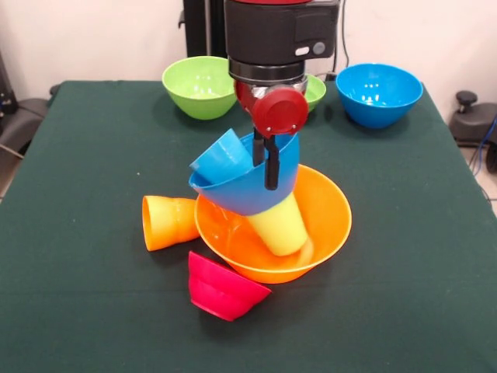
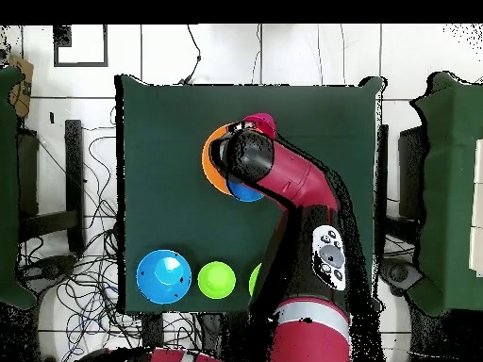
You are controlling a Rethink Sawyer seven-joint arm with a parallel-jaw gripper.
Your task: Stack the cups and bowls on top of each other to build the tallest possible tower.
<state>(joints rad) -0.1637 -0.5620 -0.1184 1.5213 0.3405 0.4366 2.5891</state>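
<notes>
Presently I am inspecting the green table (image 1: 78, 233) from the largest item down, and I am finding the tower far from secure. The big orange bowl (image 1: 326, 214) is sitting upright near the table's middle and is serving as the base. Inside it a pale yellow cup (image 1: 279, 225) is lying tilted, mouth down into the bowl, and a blue bowl (image 1: 245, 190) is resting tilted on that cup with a blue cup (image 1: 221, 155) lying slanted inside it. The gripper (image 1: 268, 159) is reaching down over the blue bowl's near rim, its dark fingers (image 1: 272, 167) standing open astride that rim, one inside and one outside. In my judgement the chief risk is this: the blue bowl is leaning on a slanted cup, so it could be sliding sideways and tipping the blue cup out. An orange cup (image 1: 167, 221) is lying on its side touching the orange bowl's outer wall, and a small red bowl (image 1: 221, 289) is sitting overturned against its near side; a falling piece could be knocking either away. Two green bowls (image 1: 200, 85) and a second blue bowl (image 1: 379, 93) are standing well apart at the far edge, unused.
</notes>
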